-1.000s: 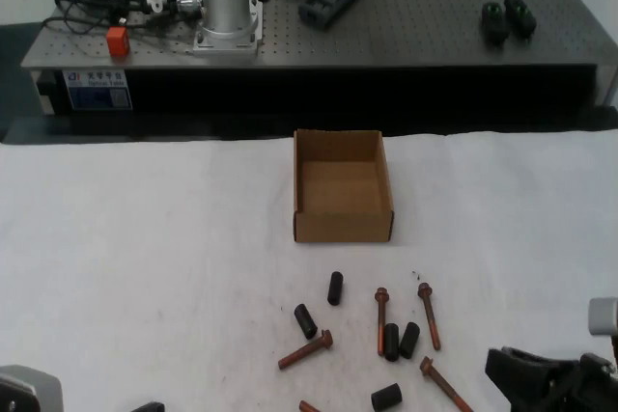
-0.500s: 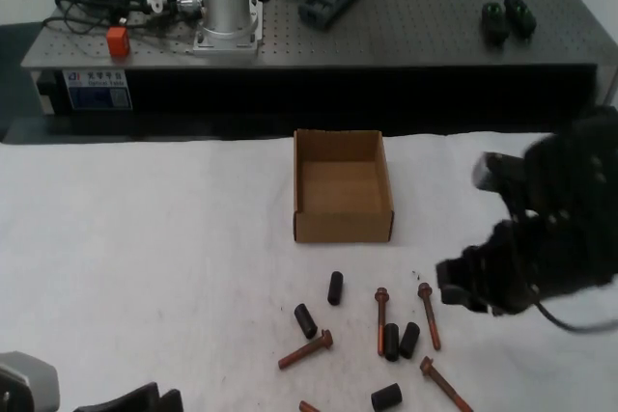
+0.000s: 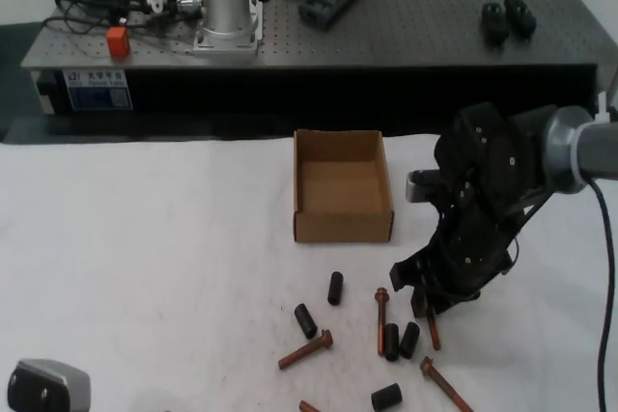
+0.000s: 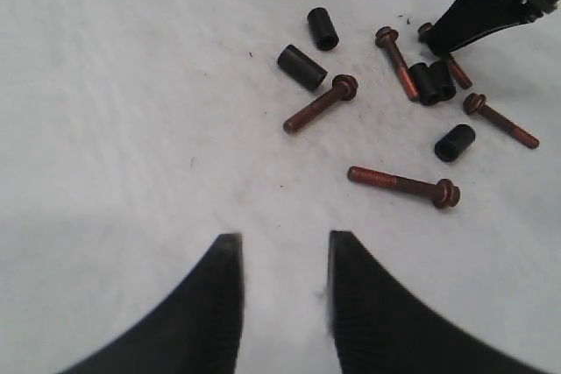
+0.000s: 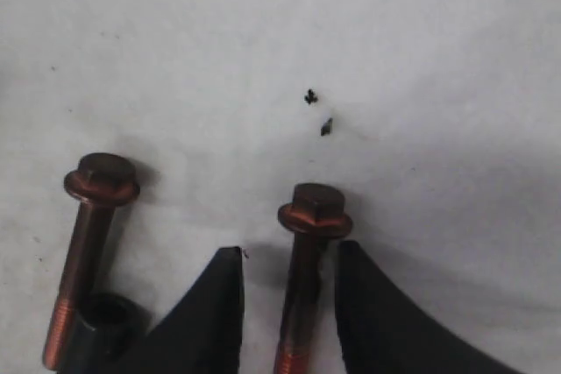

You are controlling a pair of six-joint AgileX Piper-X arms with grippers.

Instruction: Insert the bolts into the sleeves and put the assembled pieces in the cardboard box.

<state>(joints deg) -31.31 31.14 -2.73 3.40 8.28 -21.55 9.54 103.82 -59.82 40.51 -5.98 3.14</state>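
Two fingers of the right claw (image 5: 287,256) stand apart, straddling a bolt (image 5: 314,209) lower right of centre in the high view, below the cardboard box (image 3: 343,227); the left claw (image 4: 279,247) gapes above the counter (image 4: 105,129).

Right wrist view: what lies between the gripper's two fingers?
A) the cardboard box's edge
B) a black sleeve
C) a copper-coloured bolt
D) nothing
C: the shank of a bolt lies between the open fingers of the right gripper, with its hex head just past the fingertips.
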